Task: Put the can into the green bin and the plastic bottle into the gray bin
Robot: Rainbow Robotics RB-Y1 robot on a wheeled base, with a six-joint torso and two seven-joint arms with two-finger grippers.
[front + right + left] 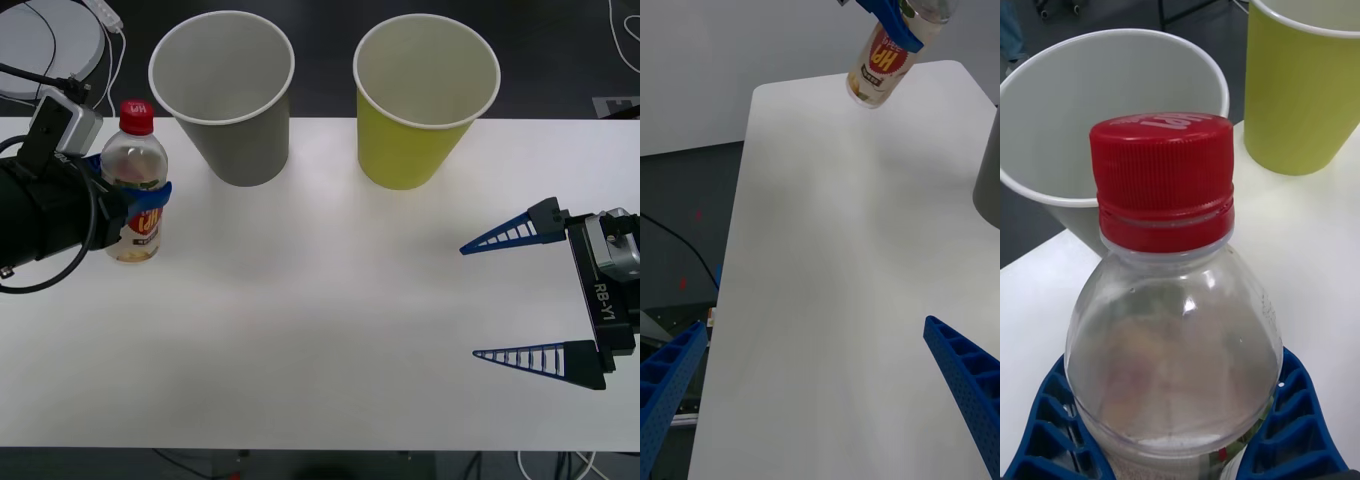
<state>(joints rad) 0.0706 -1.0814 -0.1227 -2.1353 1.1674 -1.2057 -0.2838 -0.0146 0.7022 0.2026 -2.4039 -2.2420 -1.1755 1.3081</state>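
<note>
Left gripper (140, 195) clamped around plastic bottle (135, 180), upright at far left of table (300, 330), just left of gray bin (225, 95). Right gripper (520, 300) spread wide, empty, near right. Bottle step underway; next likely lifting over gray rim, well clear of green bin (425, 100), then release

The plastic bottle (1172, 330) stands upright between the two blue fingers (1296, 427) of the left gripper (1176, 442), which press its clear body on both sides; its red cap (1161, 180) rises above them; beyond the fingers stand the gray bin (1097, 112) and the green bin (1300, 90) on the white table (1315, 240).
</note>
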